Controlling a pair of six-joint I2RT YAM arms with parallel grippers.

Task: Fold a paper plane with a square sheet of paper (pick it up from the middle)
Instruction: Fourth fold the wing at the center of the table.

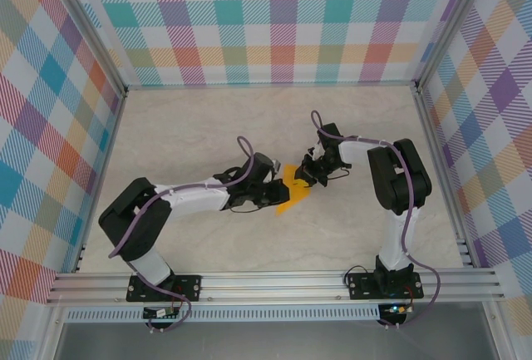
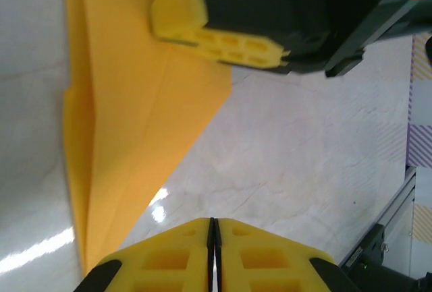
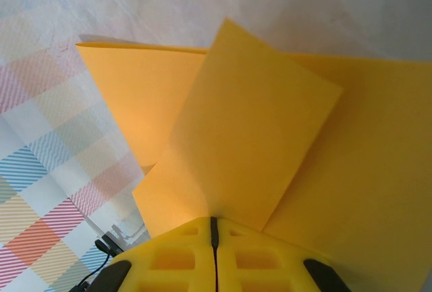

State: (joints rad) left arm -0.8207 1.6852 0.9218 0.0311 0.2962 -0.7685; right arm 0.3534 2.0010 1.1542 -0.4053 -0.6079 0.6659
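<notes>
The square sheet of paper (image 1: 293, 194) is orange-yellow and partly folded, lying between both arms at mid-table. In the right wrist view a raised flap of the paper (image 3: 256, 123) comes straight out of my right gripper (image 3: 213, 220), whose jaws are shut on its edge. The left wrist view shows the creased paper (image 2: 128, 103) lying on the table to the left, with the right gripper's yellow fingers (image 2: 223, 39) at its far edge. My left gripper (image 2: 213, 222) is shut with nothing between its fingers, beside the paper over bare table. From above, the left gripper (image 1: 279, 193) and right gripper (image 1: 307, 175) flank the sheet.
The pale marble-look table (image 1: 208, 127) extends all round the paper. Aluminium rails run along the front (image 1: 274, 281) and the right side (image 1: 440, 169). Checked walls enclose the cell. A frame rail (image 2: 385, 238) appears in the left wrist view.
</notes>
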